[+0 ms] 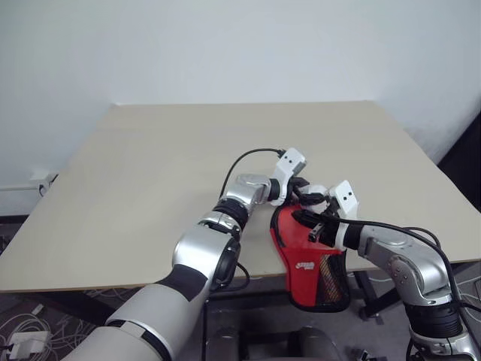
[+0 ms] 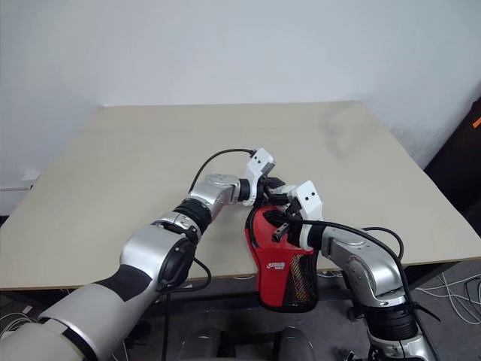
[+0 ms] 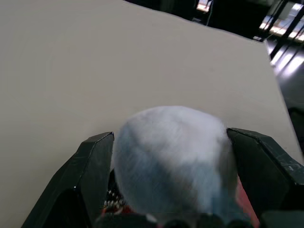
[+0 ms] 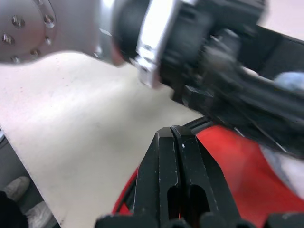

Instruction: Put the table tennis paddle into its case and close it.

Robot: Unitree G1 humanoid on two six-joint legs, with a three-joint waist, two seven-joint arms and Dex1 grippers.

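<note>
**Case hanging at the counter's near edge, both grippers at its top**

The right gripper (image 4: 176,142) is pressing its two black fingers flat together, with red fabric of the case (image 1: 307,259) showing just past their tips in the right wrist view. From the head views the right gripper is sitting at the top of the case, but whether it is actually pinching the fabric I cannot tell.

The left gripper (image 3: 171,156) is standing wide, its fingers (image 3: 92,166) spread to either side of a blurred whitish round thing (image 3: 173,156) that lies between them. Whether the fingers are touching it I cannot tell, nor what it is. A strip of red is showing under it.

In the head views the left gripper (image 1: 299,189) is reaching in from 9 o'clock and meeting the right gripper (image 1: 319,222) at the case's upper end. The case is hanging upright over the counter's near edge, at about 5 o'clock of the counter (image 1: 150,165), its logo and black mesh pocket (image 1: 332,282) facing the camera at its lower end.

The paddle is not something I can make out.
</note>
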